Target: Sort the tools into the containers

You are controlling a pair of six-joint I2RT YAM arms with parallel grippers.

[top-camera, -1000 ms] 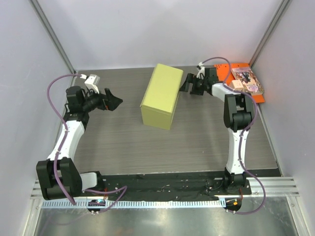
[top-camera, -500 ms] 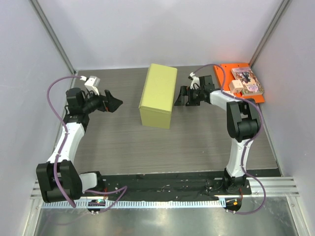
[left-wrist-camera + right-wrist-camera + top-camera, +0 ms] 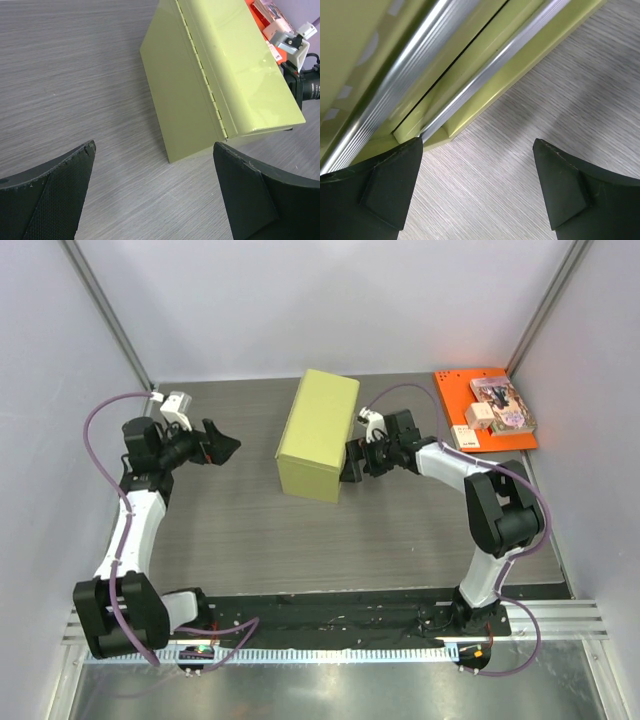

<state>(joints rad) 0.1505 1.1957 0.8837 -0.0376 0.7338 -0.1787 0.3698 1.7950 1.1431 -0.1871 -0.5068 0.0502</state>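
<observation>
Jaws are gaping wide on both; your right claw [image 3: 352, 462] is sitting beside the yellow-green box [image 3: 318, 425], left claw [image 3: 224, 445] hovering apart.

Table [image 3: 250, 530]: grey wood-grain top. Yellow-green box [image 3: 318, 435]: stands directly on table, centre of far half, long axis near-to-far, slightly skewed. Hinge line runs along its left-facing upper edge. Orange board [image 3: 455, 400]: lies flat in far right corner, well apart from box.

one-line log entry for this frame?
left tool: open, apart from yellow-green box | right tool: open, at box's right side, contact unclear | box: shut | orange tray: far right corner
</observation>
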